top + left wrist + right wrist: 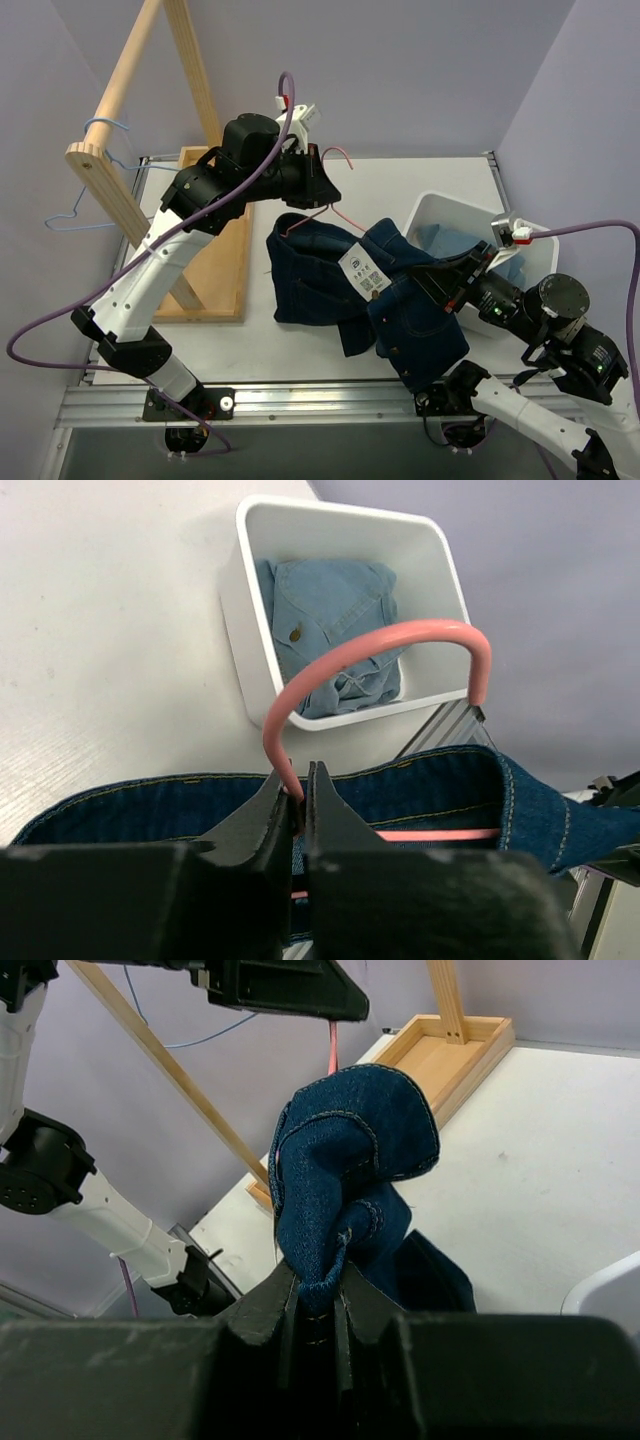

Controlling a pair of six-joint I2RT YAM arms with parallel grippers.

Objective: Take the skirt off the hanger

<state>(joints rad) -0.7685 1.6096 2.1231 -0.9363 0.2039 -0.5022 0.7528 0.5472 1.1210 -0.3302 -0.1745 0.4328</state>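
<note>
Top external shows me the denim skirt (310, 285) stretched left-to-right, left hand (325, 195) pinching the pink hanger (480, 675), right hand (442, 280) pinching its edge.

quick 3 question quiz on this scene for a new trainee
1. True or false: the left end effector is closed on the pink hanger.
2. Fill in: the light blue garment lies ____ the white bin.
3. What does the right end effector grip? A) the denim skirt B) the white bin C) nothing

Key: 1 true; 2 inside; 3 A
</note>
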